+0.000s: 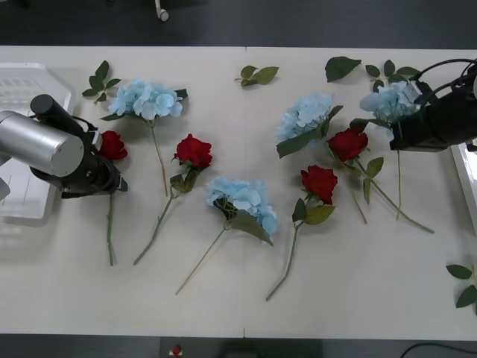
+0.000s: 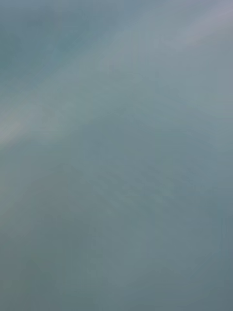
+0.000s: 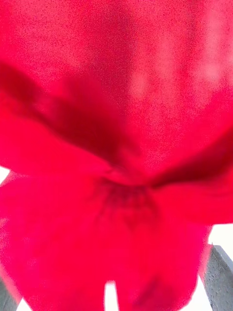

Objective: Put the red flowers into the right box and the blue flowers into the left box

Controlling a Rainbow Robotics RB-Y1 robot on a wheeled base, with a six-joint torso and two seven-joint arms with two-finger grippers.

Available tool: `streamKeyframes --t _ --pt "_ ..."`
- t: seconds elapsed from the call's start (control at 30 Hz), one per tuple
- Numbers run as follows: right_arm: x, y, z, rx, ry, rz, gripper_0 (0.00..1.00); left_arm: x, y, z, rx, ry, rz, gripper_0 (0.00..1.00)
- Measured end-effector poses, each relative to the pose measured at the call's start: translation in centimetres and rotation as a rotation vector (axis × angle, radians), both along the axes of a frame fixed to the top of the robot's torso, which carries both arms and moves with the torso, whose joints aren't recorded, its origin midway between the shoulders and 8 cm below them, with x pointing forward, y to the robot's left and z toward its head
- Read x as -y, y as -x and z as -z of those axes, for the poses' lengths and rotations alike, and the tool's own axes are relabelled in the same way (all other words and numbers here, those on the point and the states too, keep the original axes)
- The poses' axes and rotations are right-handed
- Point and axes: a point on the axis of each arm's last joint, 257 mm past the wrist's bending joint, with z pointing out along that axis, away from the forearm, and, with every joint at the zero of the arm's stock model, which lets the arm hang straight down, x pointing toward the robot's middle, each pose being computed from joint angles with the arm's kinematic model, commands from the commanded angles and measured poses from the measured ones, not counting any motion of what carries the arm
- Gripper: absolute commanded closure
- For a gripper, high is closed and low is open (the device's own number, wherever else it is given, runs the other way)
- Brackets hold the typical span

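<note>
Front view: left gripper [image 1: 104,165] sits over the leftmost rose [image 1: 112,145], beside the left box [image 1: 22,89] — can't tell if fingers are open or shut. Left wrist cam is pressed up against red petals [image 3: 116,146]. Right gripper [image 1: 402,133] is down at the far-right hydrangea [image 1: 387,101], near the right box [image 1: 466,175] — grip hidden too.

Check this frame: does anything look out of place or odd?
Yes. The left gripper is on a red rose beside the left basket, and the right gripper is on a blue hydrangea near the right tray. Each sits beside the wrong box for its colour.
</note>
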Motion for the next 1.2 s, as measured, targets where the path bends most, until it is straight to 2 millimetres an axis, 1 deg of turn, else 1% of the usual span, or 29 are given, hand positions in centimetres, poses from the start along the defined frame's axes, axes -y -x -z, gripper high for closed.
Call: streamKeyframes --t 0.03,0.07,0.1,0.13,0.17,0.2,0.23,0.27,0.37,0.5,0.67,0.8,0.93,1.03,1.13,1.2 --pt "-0.6 -0.1 -0.7 0.010 -0.017 -0.029 1.00 0.1 0.0 0.0 0.000 0.002 0.001 0.02" --pt "-1.4 -0.1 -1.4 0.020 -0.042 -0.061 1.00 0.2 -0.1 0.0 0.005 0.004 0.003 0.08" --pt "-2.3 0.0 -2.2 0.030 -0.072 -0.095 1.00 0.4 -0.3 -0.1 0.015 0.008 0.005 0.18" --pt "-3.5 0.2 -3.0 0.041 -0.115 -0.133 1.00 0.5 -0.5 -0.1 0.023 0.010 0.008 0.33" --pt "-4.7 0.4 -3.9 0.057 -0.160 -0.174 1.00 0.6 -0.6 -0.1 0.029 0.011 0.011 0.44" --pt "-5.6 0.5 -4.7 0.078 -0.195 -0.214 1.00 0.7 -0.6 0.1 0.028 0.009 0.016 0.68" --pt "-6.1 0.6 -5.2 0.103 -0.203 -0.260 1.00 0.7 -0.4 0.3 0.024 0.005 0.020 0.91" --pt "-6.4 0.7 -5.6 0.127 -0.202 -0.303 1.00 0.7 -0.3 0.5 0.021 0.002 0.023 1.00" --pt "-7.8 1.7 -6.8 0.163 -0.246 -0.407 1.00 0.8 -0.2 0.6 0.018 0.000 0.026 1.00" --pt "-10.0 2.9 -9.3 0.211 -0.357 -0.506 1.00 0.8 -0.2 0.6 0.018 -0.001 0.026 1.00" --pt "-13.3 5.2 -13.7 0.305 -0.520 -0.666 1.00 0.6 -0.3 0.6 0.020 -0.007 0.027 1.00" --pt "-16.6 7.2 -16.5 0.365 -0.663 -0.781 1.00 0.7 -0.4 0.4 0.025 -0.009 0.033 1.00" --pt "-20.2 8.7 -17.9 0.419 -0.760 -0.887 1.00 0.8 -0.6 -0.7 0.043 -0.017 0.053 1.00" --pt "-22.8 9.5 -19.8 0.466 -0.831 -0.951 1.00 0.4 -0.2 -1.4 0.034 -0.026 0.059 1.00" --pt "-24.6 9.8 -21.0 0.493 -0.886 -0.972 1.00 0.1 0.5 -2.2 0.002 -0.014 0.041 1.00" --pt "-25.6 10.1 -21.0 0.490 -0.910 -0.984 1.00 -0.1 0.8 -3.2 -0.014 0.005 0.025 1.00"
